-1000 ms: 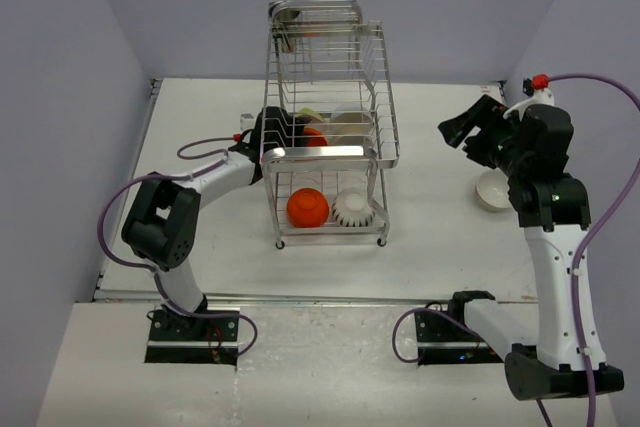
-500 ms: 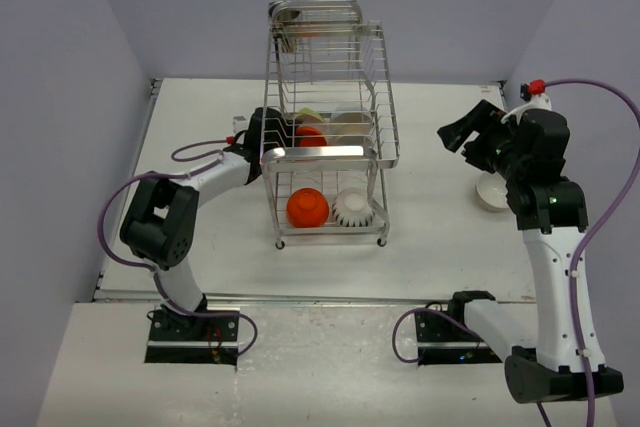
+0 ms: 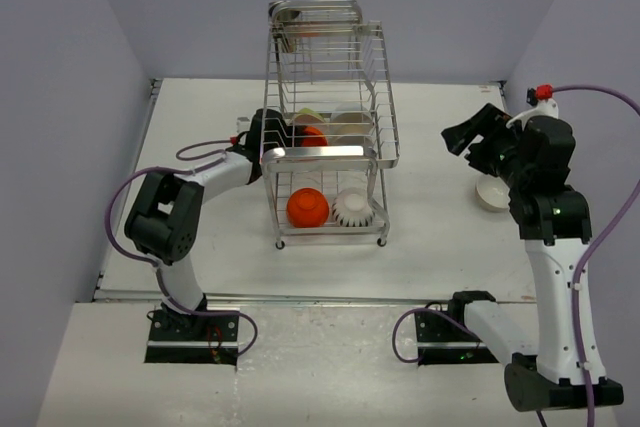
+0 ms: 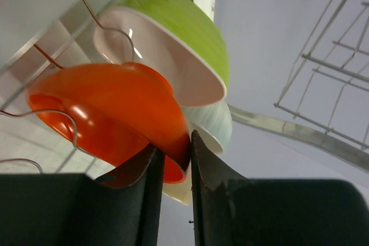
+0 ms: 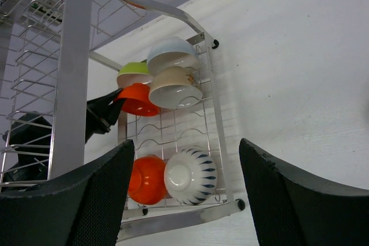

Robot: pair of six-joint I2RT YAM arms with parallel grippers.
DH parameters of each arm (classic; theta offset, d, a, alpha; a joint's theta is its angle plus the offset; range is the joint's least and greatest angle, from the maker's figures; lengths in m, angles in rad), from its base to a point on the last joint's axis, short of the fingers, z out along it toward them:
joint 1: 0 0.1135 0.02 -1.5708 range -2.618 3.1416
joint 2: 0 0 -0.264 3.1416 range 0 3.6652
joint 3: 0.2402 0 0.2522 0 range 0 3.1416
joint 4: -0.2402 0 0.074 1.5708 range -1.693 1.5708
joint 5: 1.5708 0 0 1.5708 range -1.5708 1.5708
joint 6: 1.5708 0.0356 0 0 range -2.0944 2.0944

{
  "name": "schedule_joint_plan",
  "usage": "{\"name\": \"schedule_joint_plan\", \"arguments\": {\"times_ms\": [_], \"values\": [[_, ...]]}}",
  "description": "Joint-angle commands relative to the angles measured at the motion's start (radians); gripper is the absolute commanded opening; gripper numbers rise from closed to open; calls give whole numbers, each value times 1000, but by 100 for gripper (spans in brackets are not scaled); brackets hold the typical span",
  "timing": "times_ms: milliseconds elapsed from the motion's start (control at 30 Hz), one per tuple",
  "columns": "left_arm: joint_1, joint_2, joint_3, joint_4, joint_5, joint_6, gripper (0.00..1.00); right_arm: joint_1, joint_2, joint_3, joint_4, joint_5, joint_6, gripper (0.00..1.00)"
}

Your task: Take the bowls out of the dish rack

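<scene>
The chrome dish rack (image 3: 325,153) stands mid-table. My left gripper (image 3: 272,133) reaches into it from the left. In the left wrist view the gripper (image 4: 176,156) is shut on the rim of an orange bowl (image 4: 109,113), which leans on a green bowl (image 4: 184,27) and a pale bowl (image 4: 218,126). At the rack's front, lower down, sit a second orange bowl (image 3: 307,207) and a ribbed white bowl (image 3: 354,209). My right gripper (image 3: 468,135) is open and empty, raised to the right of the rack. Its view shows the rack (image 5: 78,56) and the held orange bowl (image 5: 138,99).
A white bowl (image 3: 491,192) sits on the table at the far right, below my right arm. A cream bowl (image 5: 173,91) and a pale blue bowl (image 5: 171,51) stand next to the held bowl. The rack's top tier holds a metal basket (image 3: 315,17).
My right arm has stayed almost still. My left arm's elbow has shifted a little; its gripper stays at the orange bowl in the rack.
</scene>
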Motion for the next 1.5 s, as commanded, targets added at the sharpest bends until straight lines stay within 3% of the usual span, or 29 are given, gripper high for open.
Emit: {"name": "schedule_joint_plan", "arguments": {"times_ms": [0, 67, 167, 567, 933, 1133, 1467], "values": [[11, 25, 17, 7, -19, 16, 20, 3, -14, -11, 13, 26, 3, 74], [11, 25, 17, 12, -12, 14, 16, 3, -19, -12, 13, 23, 5, 74], [11, 25, 12, 19, 4, 5, 0, 3, -14, -11, 16, 17, 8, 74], [12, -50, -104, 129, 63, -12, 0, 3, 12, -28, 34, -12, 9, 74], [52, -200, -278, 381, 186, 9, 0, 3, 61, -69, 77, -76, 46, 74], [109, -245, -384, 599, 267, 3, 0, 3, 116, -86, 112, -166, 83, 74], [154, -130, -405, 863, 406, -76, 0, 4, 198, -26, 142, -233, 158, 74]]}}
